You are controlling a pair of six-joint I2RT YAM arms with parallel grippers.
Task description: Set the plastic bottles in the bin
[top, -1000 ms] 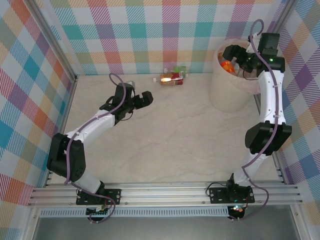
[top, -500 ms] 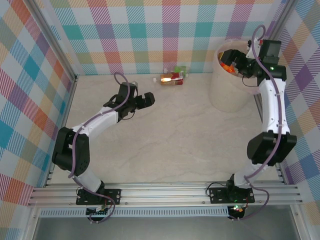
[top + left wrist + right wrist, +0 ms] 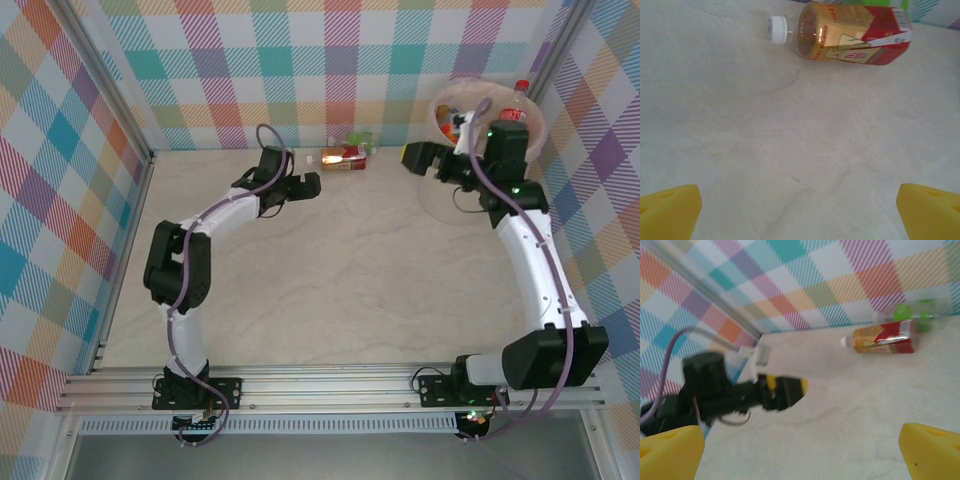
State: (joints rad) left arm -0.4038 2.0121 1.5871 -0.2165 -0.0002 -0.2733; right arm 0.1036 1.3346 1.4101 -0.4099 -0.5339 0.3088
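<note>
At least two clear plastic bottles [image 3: 342, 157] left at twelve, others in round cream-pink bin [image 3: 470, 82] at two; my left hand [image 3: 308, 185] and right hand [image 3: 412, 157] released.

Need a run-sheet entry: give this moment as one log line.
left tool open, empty, facing lying amber white-capped plastic bottle | right tool open, empty, beside round cream bin | more bottles inside bin

White-linked, black-jointed arms [image 3: 225, 212] carry purple cables [image 3: 262, 130] and yellow-padded end effectors [image 3: 800, 212].
</note>
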